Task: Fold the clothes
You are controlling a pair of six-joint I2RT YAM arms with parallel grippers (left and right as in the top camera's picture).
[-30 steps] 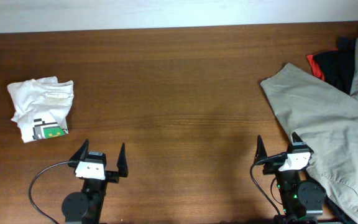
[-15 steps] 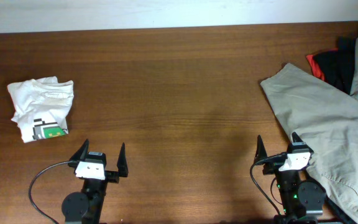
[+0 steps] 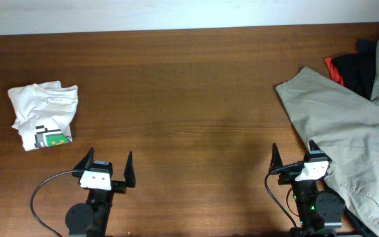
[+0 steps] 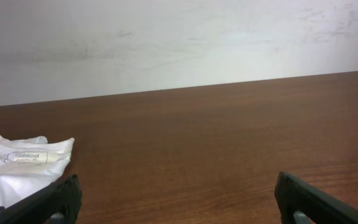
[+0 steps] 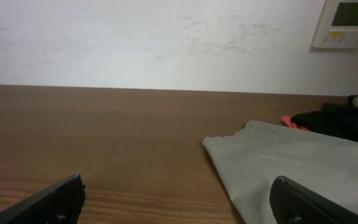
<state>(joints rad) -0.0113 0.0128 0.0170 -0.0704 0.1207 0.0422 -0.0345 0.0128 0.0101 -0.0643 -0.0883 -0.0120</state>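
Both claws sat at the table's (image 3: 196, 79) six o'clock edge, fingers spread wide and holding nothing: the left gripper (image 3: 107, 163) and the right gripper (image 3: 293, 155). The crumpled white T-shirt (image 3: 43, 108) lay at about ten o'clock from the left gripper, well apart from it, with its printed patch (image 3: 50, 136) nearest the claw. A khaki garment (image 3: 347, 131) lay just beside the right gripper from one to three o'clock.

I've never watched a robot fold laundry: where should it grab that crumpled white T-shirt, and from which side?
Probably the bunched edge of the T-shirt by the neck label, pinched from above by the left gripper, coming from the side that faces it. That edge looks thick enough to pinch and lies on the far side from that gripper.
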